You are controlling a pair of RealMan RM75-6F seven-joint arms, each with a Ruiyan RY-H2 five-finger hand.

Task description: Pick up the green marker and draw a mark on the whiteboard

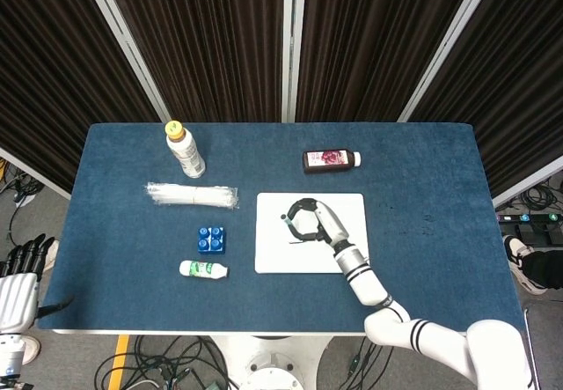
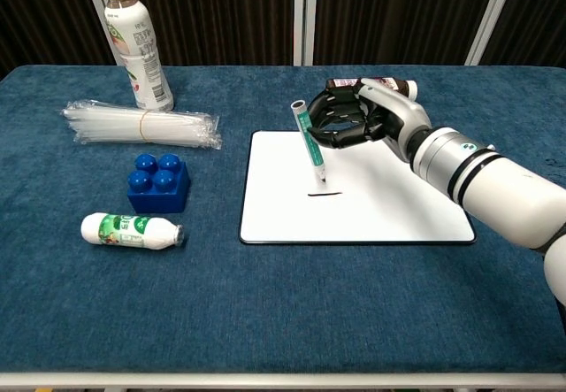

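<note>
My right hand grips the green marker above the whiteboard. The marker stands nearly upright, tip down, just above the board's upper middle. A short dark line lies on the board slightly below and right of the tip. My left hand shows only at the far left edge of the head view, off the table, with nothing in it.
A dark red bottle lies behind the board, close to my right hand. Left of the board are a blue brick, a small green-and-white bottle, a bundle of clear straws and a yellow-capped drink bottle.
</note>
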